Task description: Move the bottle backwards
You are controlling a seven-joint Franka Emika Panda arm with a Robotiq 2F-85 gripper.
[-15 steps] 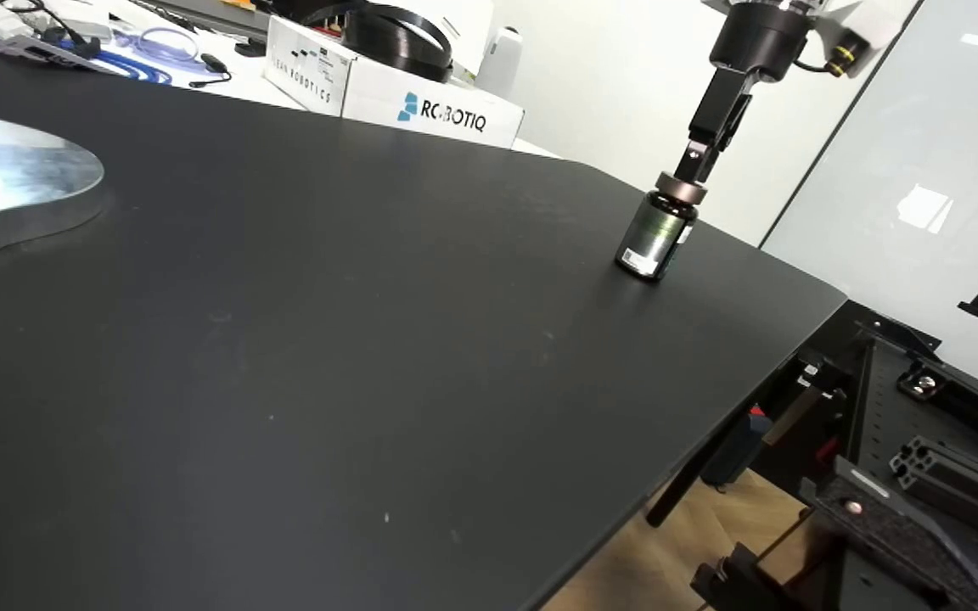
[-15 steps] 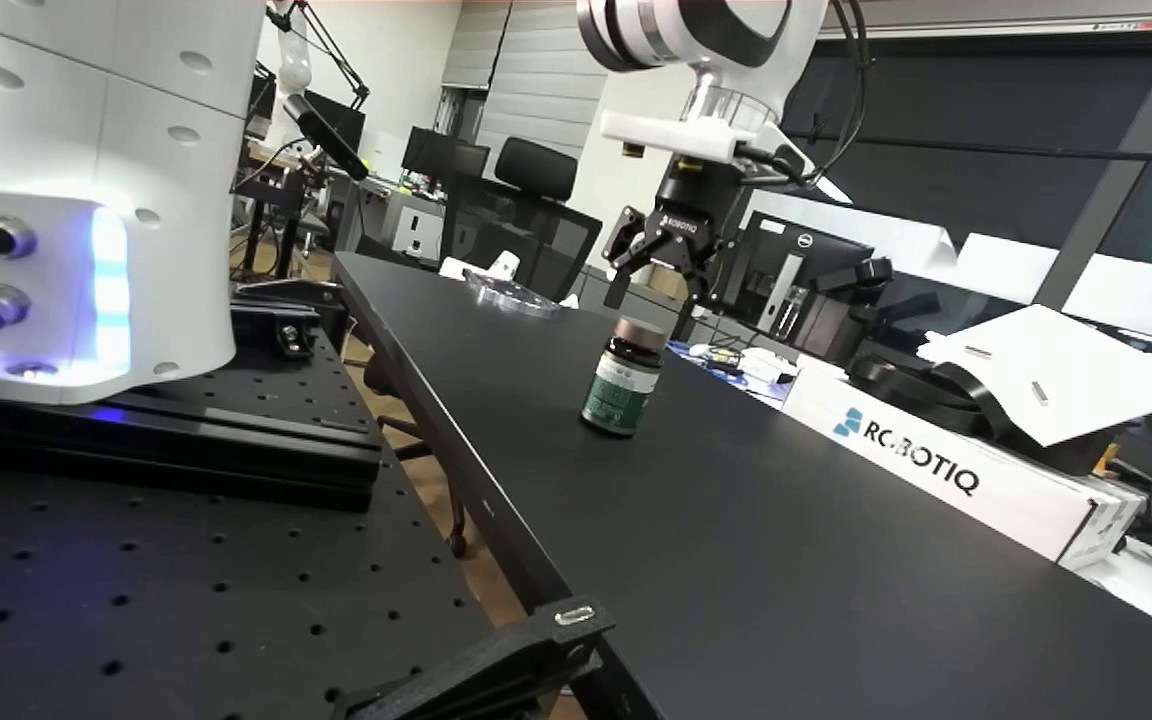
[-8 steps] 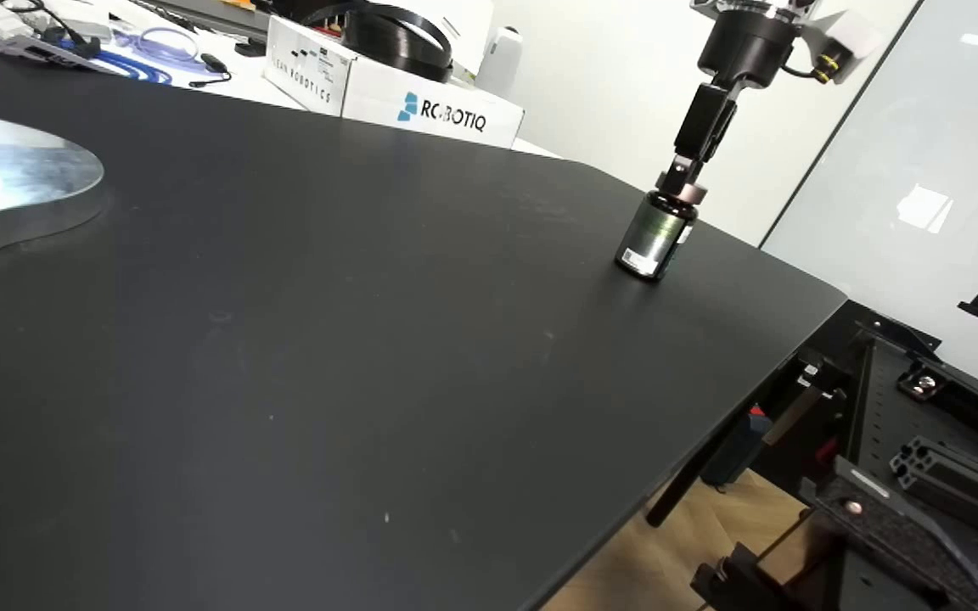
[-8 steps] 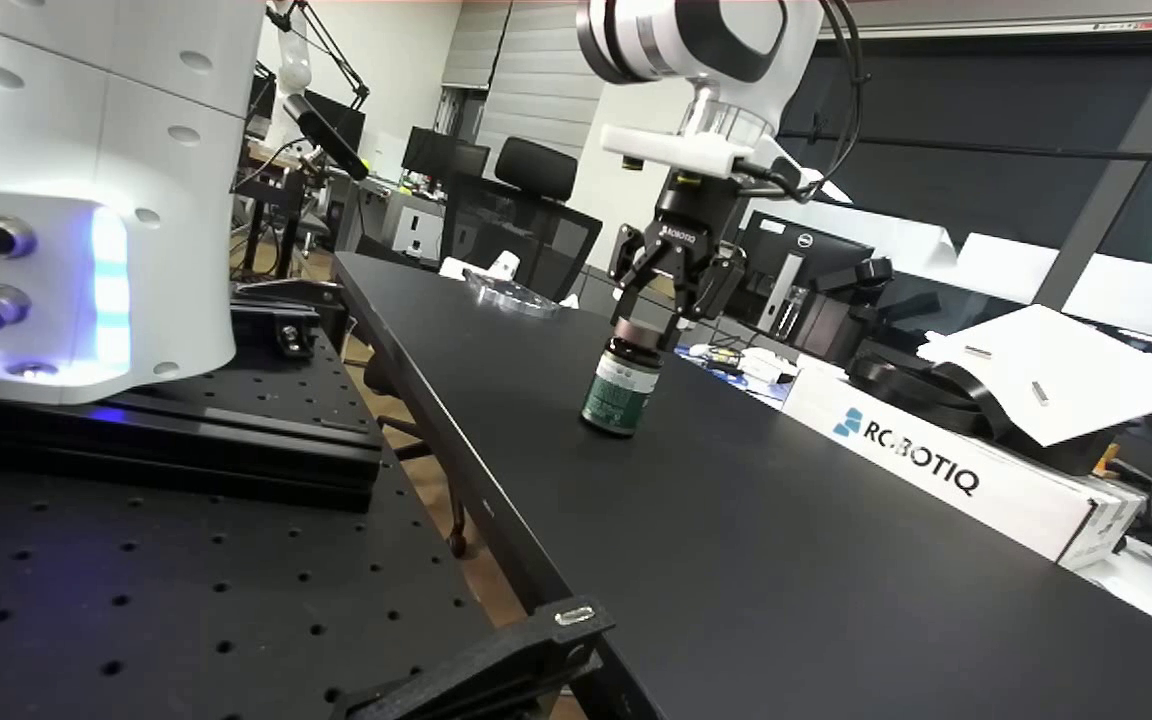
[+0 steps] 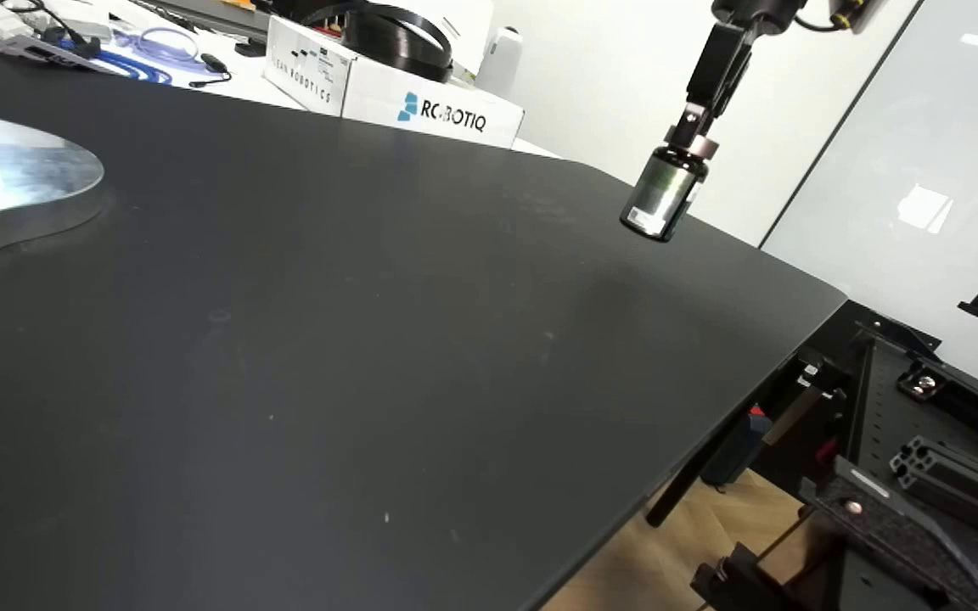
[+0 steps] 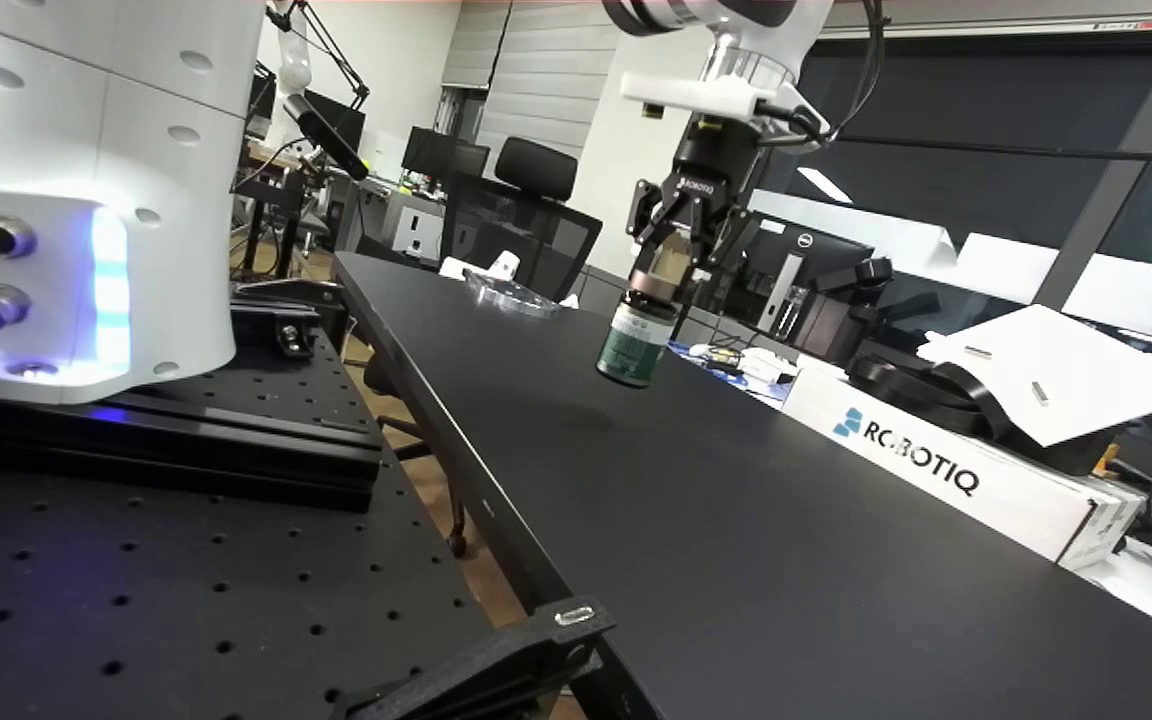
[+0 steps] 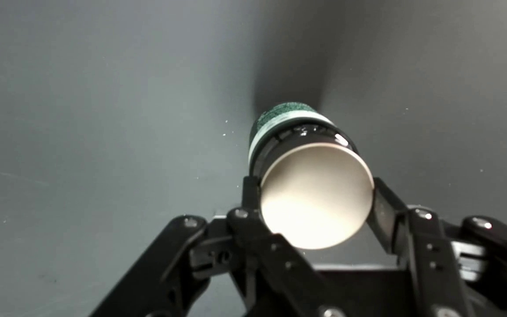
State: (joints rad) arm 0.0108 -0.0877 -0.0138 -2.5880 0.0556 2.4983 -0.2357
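Note:
The bottle point(image 5: 661, 199) hangs in the air above the black table point(image 5: 370, 339), its base clear of the surface in both exterior views. It is short and dark, with a silvery side in this view, a green and white label point(image 6: 635, 350) in an exterior view and a brownish metallic cap. My gripper point(image 7: 316, 192) is shut on the cap, one finger against each side. Seen from the wrist, the round cap top hides most of the body; a strip of green label shows beyond it. A shadow falls on the tabletop below.
A white Robotiq box point(image 6: 911, 455) with black items on top stands beyond the table's far side. A shiny metal piece point(image 5: 22, 182) lies on the table. The white robot base point(image 6: 86, 190) stands beside the table edge, with a black bracket point(image 6: 496, 660) near that edge.
The gripper came down around the cap, its fingers drew together on it, and it has risen. The bottle has gone from standing on the table to hanging above it.

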